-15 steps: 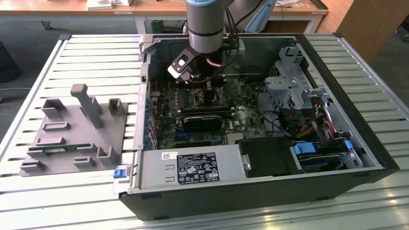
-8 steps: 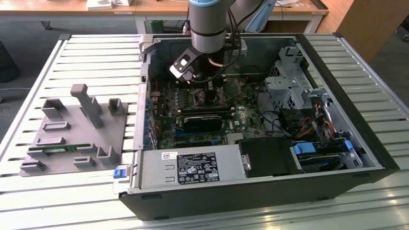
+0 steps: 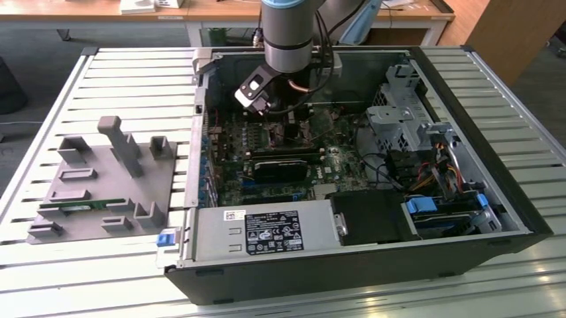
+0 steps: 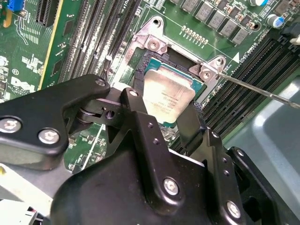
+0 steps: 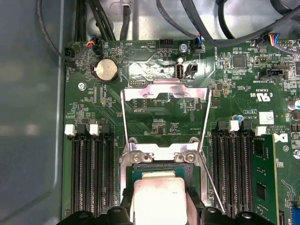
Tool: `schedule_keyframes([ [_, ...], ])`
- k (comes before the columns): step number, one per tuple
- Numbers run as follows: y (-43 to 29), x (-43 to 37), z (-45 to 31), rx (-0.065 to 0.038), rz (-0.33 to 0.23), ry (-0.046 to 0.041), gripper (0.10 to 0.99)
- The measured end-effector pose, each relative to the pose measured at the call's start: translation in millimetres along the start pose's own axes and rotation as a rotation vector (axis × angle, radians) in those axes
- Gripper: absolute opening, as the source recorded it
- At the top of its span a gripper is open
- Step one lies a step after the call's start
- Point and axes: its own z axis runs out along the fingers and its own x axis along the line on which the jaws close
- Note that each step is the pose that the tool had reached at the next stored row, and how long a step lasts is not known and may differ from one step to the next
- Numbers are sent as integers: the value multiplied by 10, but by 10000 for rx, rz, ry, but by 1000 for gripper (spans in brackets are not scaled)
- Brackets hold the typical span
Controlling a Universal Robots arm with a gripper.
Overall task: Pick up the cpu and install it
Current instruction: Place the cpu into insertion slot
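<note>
Second wrist view: we find the gripper (image 4: pixel 165 118) clamping the cpu (image 4: pixel 168 93) by two edges, just over the open socket (image 4: pixel 153 46) at the motherboard's (image 4: pixel 28 70) middle; pickup looks done, while seating and latching apparently remain.

A grey plastic tray (image 3: pixel 106 189) lies on the white slatted table (image 3: pixel 44 112). An open black computer case (image 3: pixel 354 271) stands beside it.

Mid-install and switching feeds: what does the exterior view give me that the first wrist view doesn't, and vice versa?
Exterior view: the arm, the computer case, and the grey fixture tray on the exterior view's left. First wrist view: the cpu held in the gripper over the socket, with the load plate swung open. Both: the green motherboard.
</note>
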Motion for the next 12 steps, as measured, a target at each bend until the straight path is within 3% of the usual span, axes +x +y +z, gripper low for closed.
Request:
schedule_keyframes([
  [12,-22,-1,-2,-14,52,-5,529],
])
